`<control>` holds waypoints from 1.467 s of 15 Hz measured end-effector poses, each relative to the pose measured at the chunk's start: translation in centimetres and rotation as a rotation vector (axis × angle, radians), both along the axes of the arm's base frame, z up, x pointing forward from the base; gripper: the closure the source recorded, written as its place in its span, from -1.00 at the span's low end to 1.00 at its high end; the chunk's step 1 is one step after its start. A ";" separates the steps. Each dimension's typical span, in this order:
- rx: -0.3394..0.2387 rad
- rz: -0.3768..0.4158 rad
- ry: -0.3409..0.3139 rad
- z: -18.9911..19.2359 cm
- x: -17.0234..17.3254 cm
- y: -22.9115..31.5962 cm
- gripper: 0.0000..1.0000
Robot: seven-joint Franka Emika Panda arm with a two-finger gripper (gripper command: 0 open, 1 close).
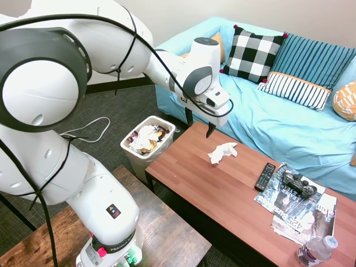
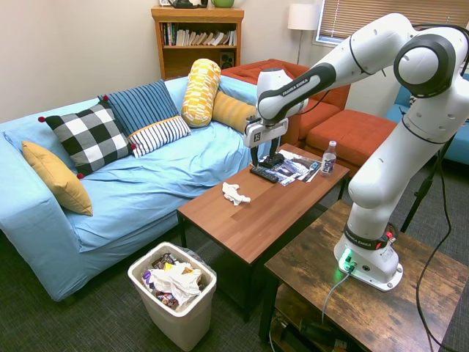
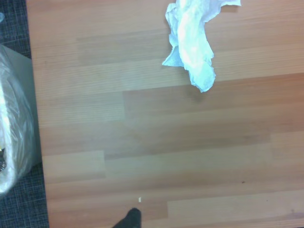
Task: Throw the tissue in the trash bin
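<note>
Wrist view: tissue (image 3: 192, 42) lies crumpled on wooden tabletop (image 3: 166, 142)
Pincer (image 1: 198, 127): released, hovering above tabletop, apart from tissue
Trash bin (image 1: 146, 146): beside tabletop end, full of scraps

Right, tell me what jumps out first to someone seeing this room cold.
The big white arm, its open end effector hanging over the wooden coffee table. Below it a crumpled white tissue lies alone on the wood. On the floor at the table's end stands a white trash bin, already full of scraps.
</note>
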State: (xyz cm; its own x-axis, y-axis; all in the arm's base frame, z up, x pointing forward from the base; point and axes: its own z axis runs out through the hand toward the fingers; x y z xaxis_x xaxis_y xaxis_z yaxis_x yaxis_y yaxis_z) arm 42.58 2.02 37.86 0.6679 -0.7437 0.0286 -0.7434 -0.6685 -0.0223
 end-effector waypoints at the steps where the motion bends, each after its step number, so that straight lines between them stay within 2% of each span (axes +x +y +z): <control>1: 0.003 -0.002 -0.002 0.0 0.1 0.0 -1.00; 3: 0.014 -0.011 -0.035 -0.4 0.8 0.1 -1.00; 6: 0.021 -0.043 -0.059 -4.6 3.4 0.4 -1.00; 11: -0.038 -0.120 -0.008 -13.2 11.1 0.4 -1.00; 15: -0.063 -0.148 0.027 -20.2 17.0 0.2 -1.00; 18: -0.084 -0.157 0.044 -23.3 19.1 -0.1 -1.00; 22: -0.079 -0.174 0.066 -25.9 19.8 -0.6 -1.00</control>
